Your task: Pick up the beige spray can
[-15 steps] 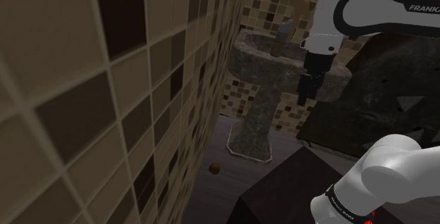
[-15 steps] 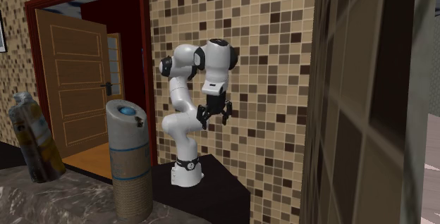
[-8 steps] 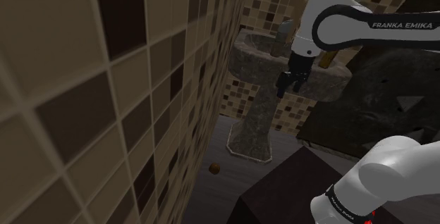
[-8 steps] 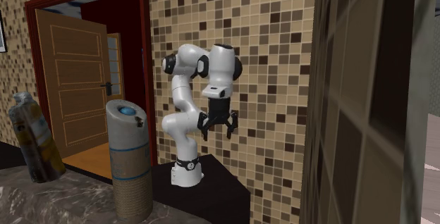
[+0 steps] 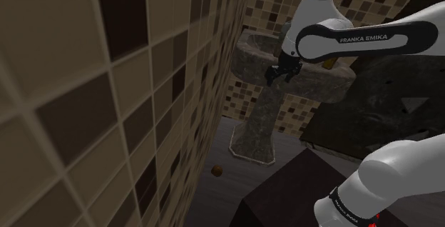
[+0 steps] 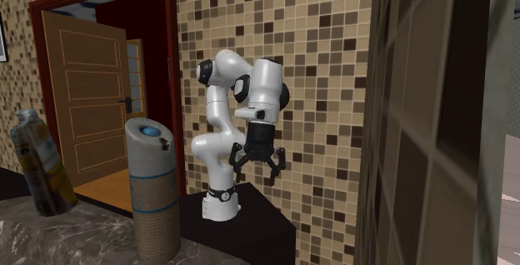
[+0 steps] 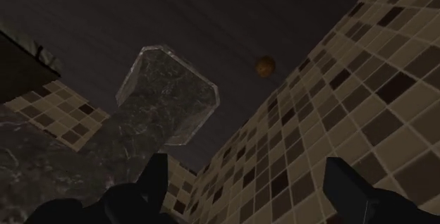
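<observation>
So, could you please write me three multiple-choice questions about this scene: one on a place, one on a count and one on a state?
1. Where does the small brown ball lie?
A) on a shelf
B) on the dark floor near the tiled wall
C) in a basket

2. How many cans are on the stone counter?
A) one
B) two
C) four

3. In what state is the pincer?
A) shut on a can
B) shut on nothing
C) open and empty

Answers:
1 B: the ball rests on the floor beside the wall tiles.
2 B: there is the beige spray can and a darker can.
3 C: in the wrist view its fingers stand apart with nothing between them.
</observation>
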`<state>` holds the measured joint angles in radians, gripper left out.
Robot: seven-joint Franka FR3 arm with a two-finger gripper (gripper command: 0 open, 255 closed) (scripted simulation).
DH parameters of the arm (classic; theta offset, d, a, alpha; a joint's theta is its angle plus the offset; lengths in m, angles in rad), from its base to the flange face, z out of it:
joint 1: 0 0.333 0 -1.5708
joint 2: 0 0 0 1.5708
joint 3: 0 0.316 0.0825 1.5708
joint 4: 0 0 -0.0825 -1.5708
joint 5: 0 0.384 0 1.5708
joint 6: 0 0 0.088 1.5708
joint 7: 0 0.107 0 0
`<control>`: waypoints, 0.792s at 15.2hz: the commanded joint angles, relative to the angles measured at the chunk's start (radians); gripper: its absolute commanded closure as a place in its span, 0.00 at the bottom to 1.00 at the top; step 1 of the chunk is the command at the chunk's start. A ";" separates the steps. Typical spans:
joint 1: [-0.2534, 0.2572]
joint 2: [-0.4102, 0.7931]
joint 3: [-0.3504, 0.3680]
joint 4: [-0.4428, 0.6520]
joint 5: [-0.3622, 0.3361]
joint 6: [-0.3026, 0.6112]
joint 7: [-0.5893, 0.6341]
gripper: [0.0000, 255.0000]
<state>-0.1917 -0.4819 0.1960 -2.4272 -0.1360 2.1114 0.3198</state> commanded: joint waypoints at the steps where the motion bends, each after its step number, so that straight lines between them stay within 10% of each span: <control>1: -0.035 0.030 0.021 0.014 -0.051 0.067 0.069 0.00; 12: -0.270 0.229 0.136 0.185 -0.450 0.298 0.519 0.00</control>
<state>-0.4389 -0.2704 0.3226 -2.2601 -0.5387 2.3940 0.7881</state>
